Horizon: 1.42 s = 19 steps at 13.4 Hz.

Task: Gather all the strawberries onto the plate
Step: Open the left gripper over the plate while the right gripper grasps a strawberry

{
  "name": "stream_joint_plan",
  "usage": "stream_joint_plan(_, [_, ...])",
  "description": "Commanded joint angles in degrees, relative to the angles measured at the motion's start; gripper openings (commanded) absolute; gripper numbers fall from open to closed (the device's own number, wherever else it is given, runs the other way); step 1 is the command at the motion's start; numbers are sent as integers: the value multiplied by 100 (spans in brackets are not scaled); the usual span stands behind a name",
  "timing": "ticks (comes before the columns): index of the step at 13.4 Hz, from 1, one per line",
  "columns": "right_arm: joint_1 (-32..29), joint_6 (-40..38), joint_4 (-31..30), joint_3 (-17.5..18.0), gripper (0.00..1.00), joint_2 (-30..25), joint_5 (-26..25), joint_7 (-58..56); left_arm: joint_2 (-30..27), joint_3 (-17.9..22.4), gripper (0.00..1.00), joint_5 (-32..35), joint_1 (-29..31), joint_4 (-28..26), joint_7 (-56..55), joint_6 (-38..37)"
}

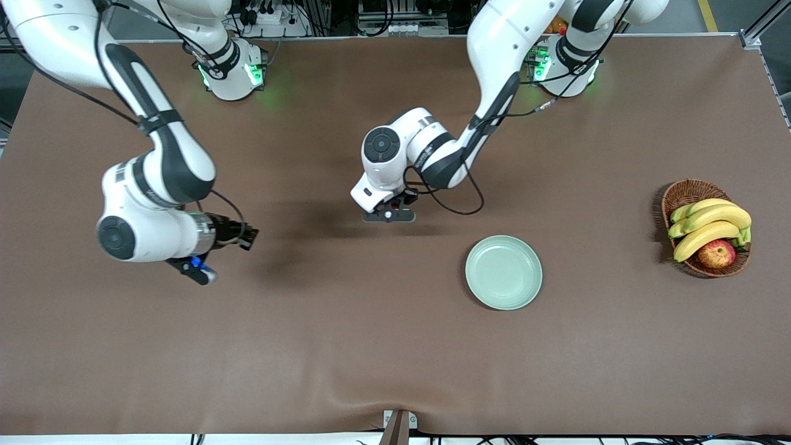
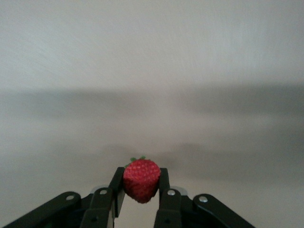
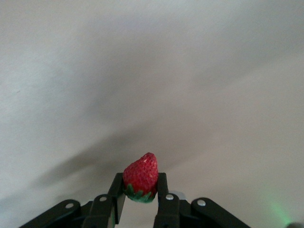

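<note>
Left gripper [image 2: 141, 195] hangs above mid-surface [image 1: 371, 346], fingers [image 2: 117, 190] clamped on a strawberry [image 2: 140, 180]. Right gripper [image 3: 139, 197], over the surface near the right arm's end, pinches a second strawberry [image 3: 141, 176]. The plate [image 1: 503, 272] lies bare.

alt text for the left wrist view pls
A red strawberry with a bit of green cap showing is clamped between the two black fingers of the left gripper, seen from the wrist. Past it lies only plain brown table, crossed by a soft band of shadow.
</note>
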Motion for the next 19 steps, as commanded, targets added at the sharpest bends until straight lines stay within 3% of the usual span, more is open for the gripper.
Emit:
stream_joint_plan(1, [647, 346, -25, -49, 0, -45, 208, 901, -709, -46, 0, 133, 823, -149, -95, -617])
stream_joint_plan(4, [1385, 944, -25, -58, 0, 34, 208, 1939, -974, -46, 0, 151, 2027, -175, -43, -707])
stream_joint_plan(7, [2141, 1673, -33, -84, 0, 403, 182, 3002, -712, -46, 0, 221, 2644, -202, 72, -541])
stream_joint_plan(11, [2775, 2482, -42, -163, 0, 886, 102, 3593, -237, -46, 0, 265, 2865, -246, 283, 335])
stream_joint_plan(15, [3320, 2808, -33, -628, 0, 1089, 120, 3603, 247, -46, 0, 274, 2787, -237, 292, 1067])
stream_joint_plan(16, [3391, 2844, -25, -647, 2, 1176, 111, 3611, 282, -46, 18, 274, 2769, -220, 292, 1086])
stream_joint_plan(17, [3444, 2853, -7, -655, 7, 1238, 102, 3603, 309, -46, 77, 274, 2769, -211, 301, 1086])
stream_joint_plan(18, [3462, 2862, 37, -656, 13, 1282, 102, 3603, 300, -46, 100, 379, 2769, -219, 292, 1086])
stream_joint_plan(19, [3462, 2862, 63, -656, 36, 1291, 111, 3603, 274, -46, 100, 423, 2760, -228, 249, 1077])
